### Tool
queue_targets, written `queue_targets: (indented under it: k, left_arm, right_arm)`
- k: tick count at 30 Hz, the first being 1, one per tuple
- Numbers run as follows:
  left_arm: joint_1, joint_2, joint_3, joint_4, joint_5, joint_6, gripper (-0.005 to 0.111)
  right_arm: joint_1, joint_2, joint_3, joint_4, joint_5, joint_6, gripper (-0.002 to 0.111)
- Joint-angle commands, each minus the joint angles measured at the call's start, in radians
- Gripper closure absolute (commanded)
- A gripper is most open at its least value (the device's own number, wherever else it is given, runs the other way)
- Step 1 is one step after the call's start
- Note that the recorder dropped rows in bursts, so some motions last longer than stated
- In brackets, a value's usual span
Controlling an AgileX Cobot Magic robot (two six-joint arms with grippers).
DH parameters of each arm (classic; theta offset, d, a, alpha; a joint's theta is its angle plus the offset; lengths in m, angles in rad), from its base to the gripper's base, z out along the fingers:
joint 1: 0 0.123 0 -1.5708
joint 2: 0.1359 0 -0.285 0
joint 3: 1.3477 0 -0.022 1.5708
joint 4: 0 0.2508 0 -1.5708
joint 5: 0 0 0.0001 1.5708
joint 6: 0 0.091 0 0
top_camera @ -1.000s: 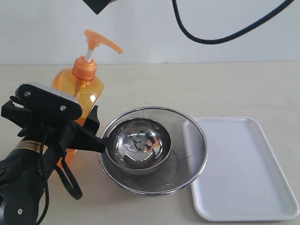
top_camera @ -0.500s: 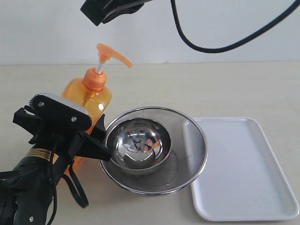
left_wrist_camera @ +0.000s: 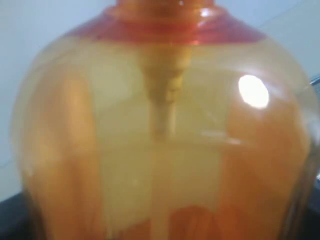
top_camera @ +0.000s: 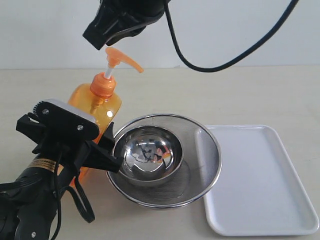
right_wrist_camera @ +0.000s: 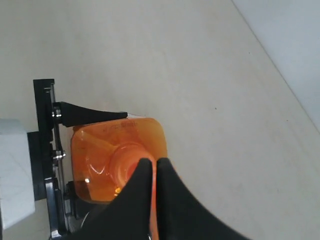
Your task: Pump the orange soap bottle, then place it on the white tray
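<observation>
Soap bottle [top_camera: 102,102] clamped and upright, pump press about to start

The left fingers [top_camera: 102,150] grip the bottle's body between them. The right fingers [right_wrist_camera: 145,175], closed together, hover just above the pump head [top_camera: 122,57]. They should press straight down on the head's centre, not the spout, so the bottle doesn't tip in the grip. The tray [top_camera: 260,200] lies well apart from both, beyond the strainer [top_camera: 207,150]. The bottle's label is hidden, and the arm's sticker [top_camera: 42,164] is too small to read.
</observation>
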Motion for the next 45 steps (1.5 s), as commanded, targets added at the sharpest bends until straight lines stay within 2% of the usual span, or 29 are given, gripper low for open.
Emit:
queue_targets:
  k: [1,8,38,45]
  left_arm:
    - [-0.005,-0.005,-0.01,0.011,-0.047,-0.005,0.102]
    - [-0.005,-0.005,-0.01,0.011,-0.047,-0.005,0.102]
    - [-0.005,-0.005,-0.01,0.014,-0.047,-0.005,0.102]
    - [-0.005,-0.005,-0.01,0.014,-0.047,-0.005,0.102]
  right_arm:
    - [0.0,-0.007,-0.003,-0.012,-0.012,-0.01,0.109]
    - [-0.002,0.005,-0.003,-0.112,0.017,0.051,0.109]
    - [-0.002,0.04,-0.001,-0.04,0.1,0.055,0.109]
    - [-0.002,0.04,0.066,-0.036,0.058,0.053,0.109]
